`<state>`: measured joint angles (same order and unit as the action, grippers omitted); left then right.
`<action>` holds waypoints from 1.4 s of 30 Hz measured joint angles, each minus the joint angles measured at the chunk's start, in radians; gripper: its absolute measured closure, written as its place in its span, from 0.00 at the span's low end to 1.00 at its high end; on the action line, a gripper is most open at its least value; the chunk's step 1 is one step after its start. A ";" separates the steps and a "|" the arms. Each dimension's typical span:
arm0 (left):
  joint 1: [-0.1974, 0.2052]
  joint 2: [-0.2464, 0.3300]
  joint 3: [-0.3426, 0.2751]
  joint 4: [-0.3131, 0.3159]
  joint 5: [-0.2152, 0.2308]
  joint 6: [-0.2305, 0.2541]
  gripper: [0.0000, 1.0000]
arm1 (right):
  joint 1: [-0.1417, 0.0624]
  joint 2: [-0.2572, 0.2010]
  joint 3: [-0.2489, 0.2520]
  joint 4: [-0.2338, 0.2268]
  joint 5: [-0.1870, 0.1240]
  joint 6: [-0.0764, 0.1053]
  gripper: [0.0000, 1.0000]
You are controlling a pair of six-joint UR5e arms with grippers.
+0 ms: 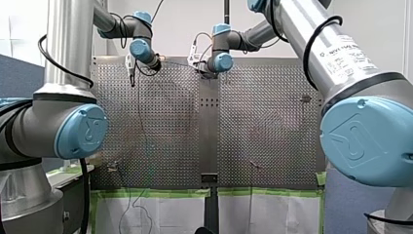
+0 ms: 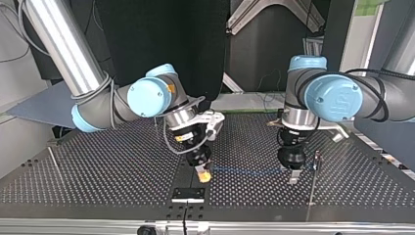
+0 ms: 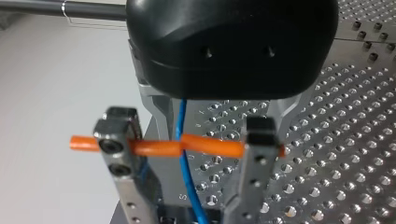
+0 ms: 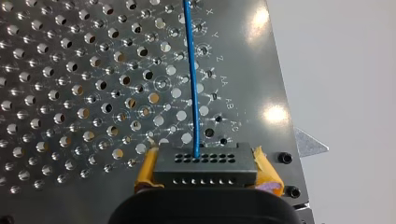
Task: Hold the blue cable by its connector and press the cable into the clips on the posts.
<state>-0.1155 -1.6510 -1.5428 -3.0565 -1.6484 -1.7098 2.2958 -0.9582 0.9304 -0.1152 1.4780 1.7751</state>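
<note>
My right gripper [image 2: 204, 175] has its yellow pads [image 4: 267, 170] clamped on the black connector [image 4: 205, 164], so the hold is made. The blue cable [image 4: 192, 84] runs straight from it over the perforated table [image 2: 98, 161]. It passes between the spread metal fingers [image 3: 116, 140] of my left gripper [image 3: 187, 144], behind an orange bar [image 3: 154, 147]. No clip visibly holds it; the pressing in seems still to do.
</note>
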 joint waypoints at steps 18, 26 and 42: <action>-0.012 0.005 0.000 0.001 -0.006 0.055 1.00 | 0.000 0.002 0.000 0.001 0.000 -0.003 1.00; -0.019 0.005 0.000 0.001 0.000 0.045 1.00 | 0.000 0.003 0.015 -0.001 0.002 -0.005 1.00; -0.040 0.000 -0.041 0.037 0.004 0.024 1.00 | 0.005 0.003 0.055 0.000 0.001 -0.012 1.00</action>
<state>-0.1558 -1.6505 -1.5842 -3.0200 -1.6443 -1.6857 2.3011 -0.9551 0.9857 -0.1150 1.4787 1.7633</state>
